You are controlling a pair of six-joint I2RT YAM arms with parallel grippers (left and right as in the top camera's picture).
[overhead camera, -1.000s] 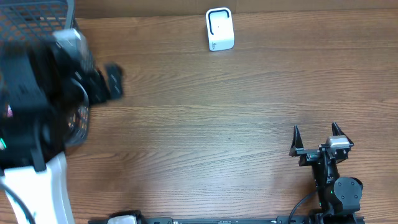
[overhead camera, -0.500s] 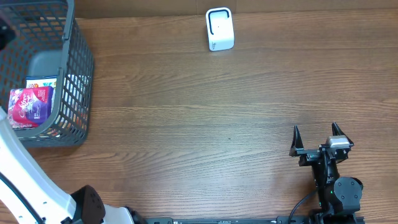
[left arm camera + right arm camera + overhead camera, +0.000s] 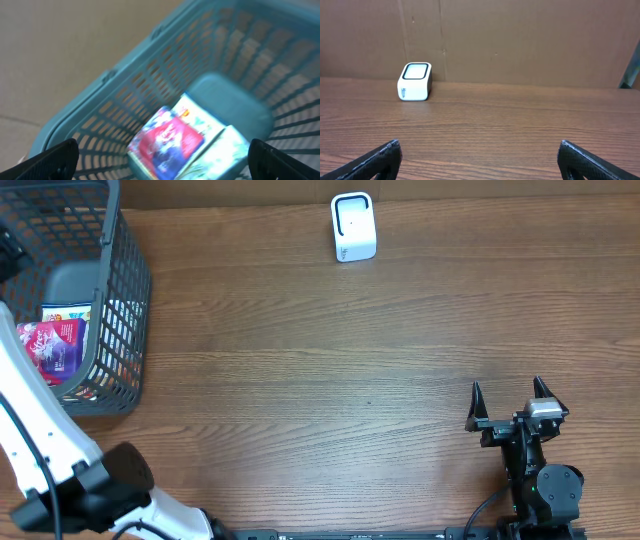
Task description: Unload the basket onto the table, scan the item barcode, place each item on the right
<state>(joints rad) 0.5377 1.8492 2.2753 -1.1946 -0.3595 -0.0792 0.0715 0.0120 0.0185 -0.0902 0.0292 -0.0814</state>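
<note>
A red-and-blue packet [image 3: 50, 348] lies in the grey mesh basket [image 3: 125, 300] at the table's left end, on top of a pale printed packet [image 3: 215, 145]. In the blurred left wrist view, my left gripper [image 3: 162, 144] hangs open above the basket [image 3: 115, 75]. The red-and-blue packet [image 3: 167, 142] lies below, between its wide-apart fingers and untouched. The white barcode scanner [image 3: 353, 227] stands at the back middle of the table. My right gripper [image 3: 508, 388] rests open near the front right, facing the scanner [image 3: 414, 81] from far off, with nothing in it.
The left arm's white link [image 3: 40, 430] rises along the left edge beside the basket. A brown cardboard wall [image 3: 520, 40] closes off the back of the table. Bare wood [image 3: 330, 380] lies between basket, scanner and right gripper.
The left arm, a dark blur over the basket a second ago, has swung off toward the left edge, uncovering the basket and its packets. The right arm has not moved.
</note>
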